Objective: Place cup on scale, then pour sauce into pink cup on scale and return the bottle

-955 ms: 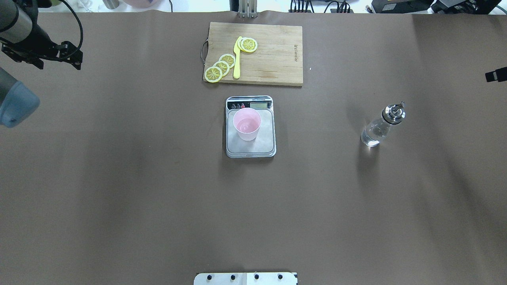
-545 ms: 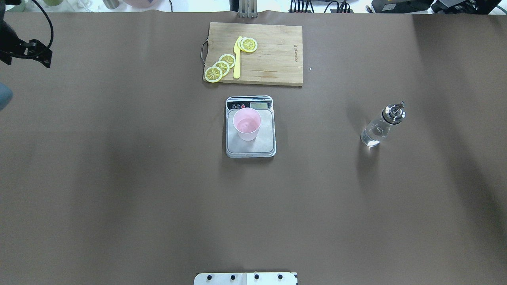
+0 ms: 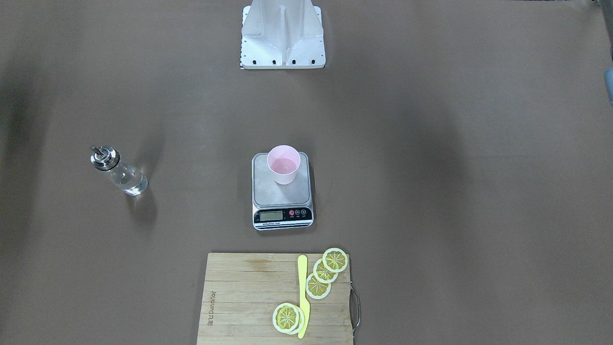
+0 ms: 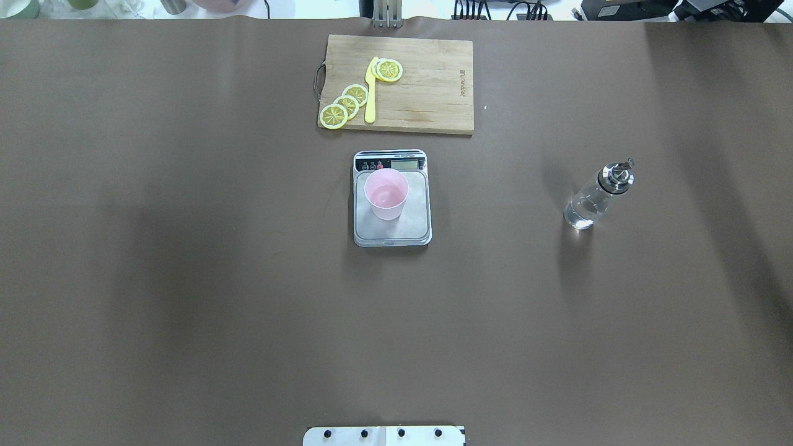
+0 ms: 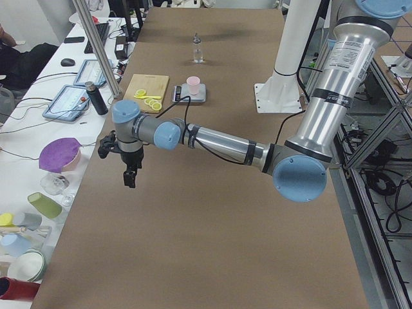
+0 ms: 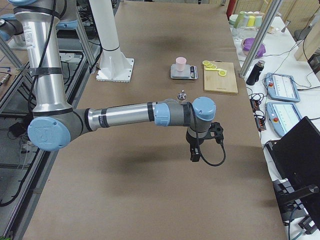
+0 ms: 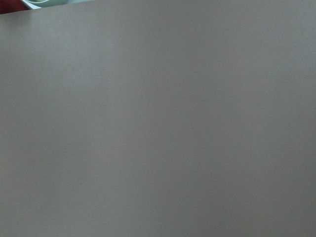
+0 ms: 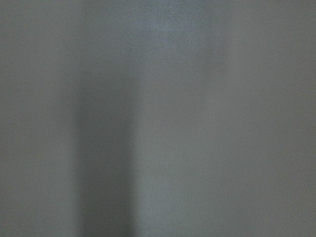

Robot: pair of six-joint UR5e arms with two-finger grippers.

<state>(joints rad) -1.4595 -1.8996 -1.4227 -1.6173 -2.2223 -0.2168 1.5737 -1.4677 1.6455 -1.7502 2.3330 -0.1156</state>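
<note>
brown table [image 4: 186,279]. left gripper [image 5: 129,180] hangs over its left end, right gripper [image 6: 194,155] over its right end, both well apart from the task things. cannot tell if either is wide or narrow. board [image 4: 433,93] at far edge. scale [image 4: 416,226] mid-table, cup [image 4: 386,195] upright on its platform. bottle [image 4: 591,201] upright on the right, sauce [image 4: 579,217] inside. likely next: right arm takes bottle. grip the glass body, not the cap, aim spout at cup, tilt slowly.

Matt pink plastic cup [image 4: 386,194], brushed steel scale [image 4: 410,227], clear glass bottle [image 4: 587,205], wooden board [image 4: 427,93]
</note>
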